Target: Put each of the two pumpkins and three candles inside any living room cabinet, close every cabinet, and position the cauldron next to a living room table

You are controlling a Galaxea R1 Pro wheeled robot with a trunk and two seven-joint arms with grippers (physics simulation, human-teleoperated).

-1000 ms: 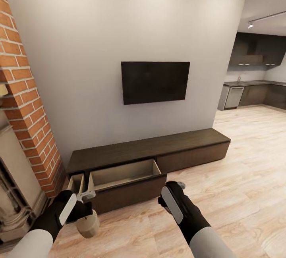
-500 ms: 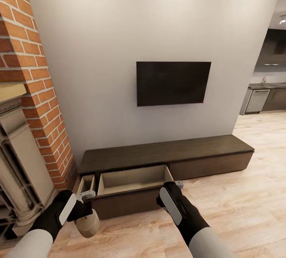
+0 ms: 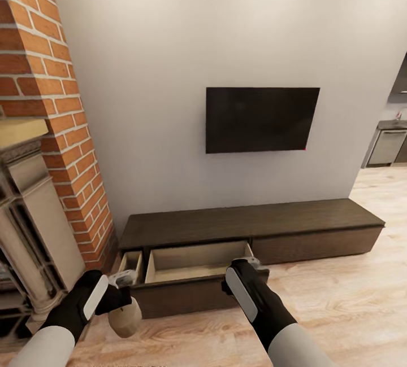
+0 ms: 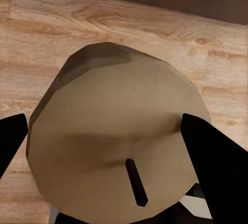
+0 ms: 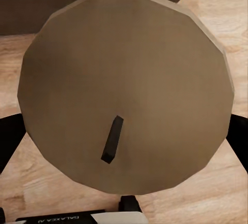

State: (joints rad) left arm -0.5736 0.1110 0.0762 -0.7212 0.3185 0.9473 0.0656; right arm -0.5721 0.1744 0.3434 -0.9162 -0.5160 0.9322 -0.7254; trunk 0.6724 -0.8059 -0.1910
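My left gripper (image 3: 122,295) is shut on a beige candle (image 3: 125,319) that hangs over the wood floor, just in front of the cabinet's left end. In the left wrist view, the candle (image 4: 119,141) sits between two black fingers (image 4: 219,167), wick toward the camera. In the right wrist view, a second candle (image 5: 126,89) is clamped in my right gripper (image 5: 124,131). In the head view, my right gripper (image 3: 249,265) is at the front edge of the wide open drawer (image 3: 195,262). The long dark-brown cabinet (image 3: 254,221) has a narrow drawer (image 3: 130,262) open too. Both drawers look empty where visible.
A red brick column (image 3: 53,101) and a beige fireplace surround (image 3: 28,226) stand close on my left. A black TV (image 3: 261,119) hangs on the white wall above the cabinet. Wood floor (image 3: 350,305) stretches to the right toward a kitchen unit (image 3: 390,147).
The whole view has shifted: the cabinet and TV sit further right and a bit nearer, so the camera moved. Both arms keep the same pose, each holding its candle.
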